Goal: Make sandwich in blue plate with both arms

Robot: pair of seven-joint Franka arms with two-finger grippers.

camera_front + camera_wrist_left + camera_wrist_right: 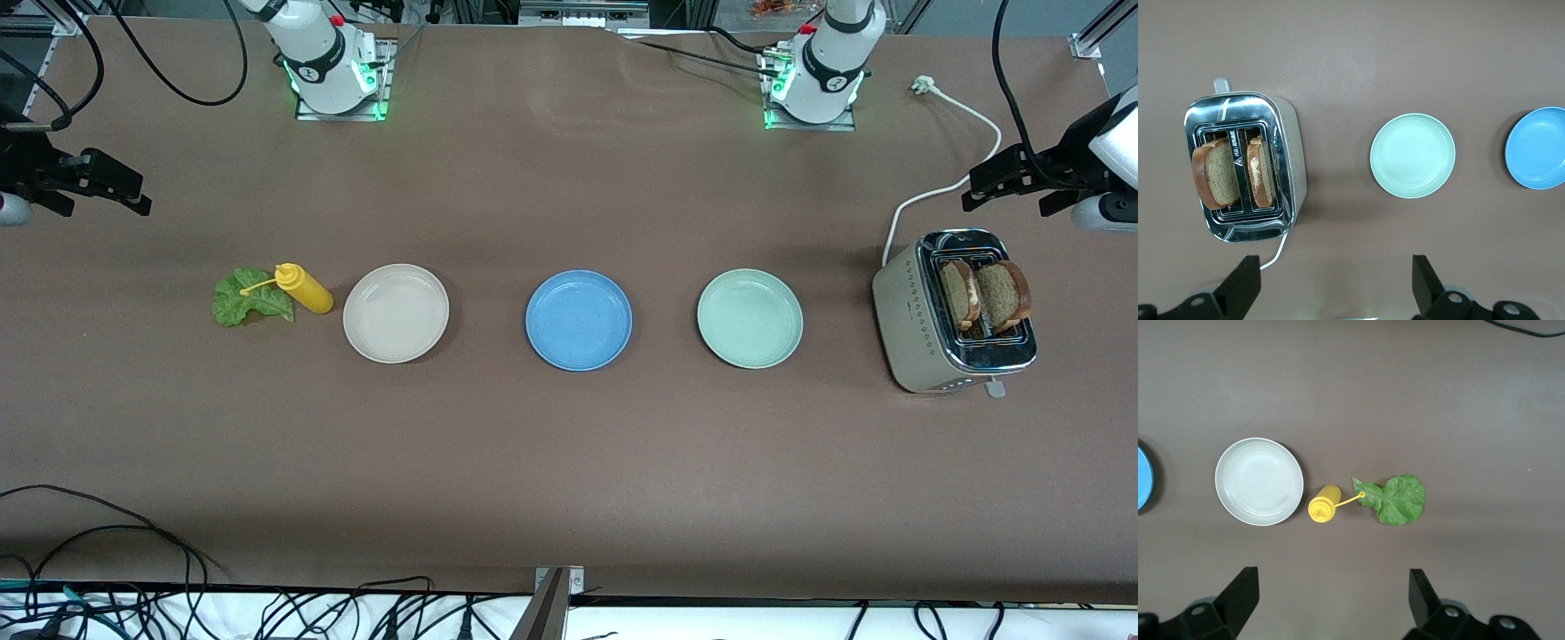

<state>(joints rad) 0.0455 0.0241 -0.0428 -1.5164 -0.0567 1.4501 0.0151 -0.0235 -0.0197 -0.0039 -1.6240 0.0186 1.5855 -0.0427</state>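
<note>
Three plates sit in a row across the brown worktop [569, 462]: a cream plate [396, 313] toward the right arm's end, the blue plate [578, 320] in the middle, bare, and a mint-green plate [749, 318] toward the left arm's end. Beside the cream plate lies a yellow squeeze bottle [305, 289], its open cap resting on a lettuce leaf [249, 298]. Two bread slices [985, 294] stand upright in the slots of a silver toaster [951, 311]. The left gripper [1337, 283] hovers near the toaster, jaws spread wide and holding nothing. The right gripper [1333, 600] hangs above the worktop near the lettuce, jaws also spread and unladen.
</note>
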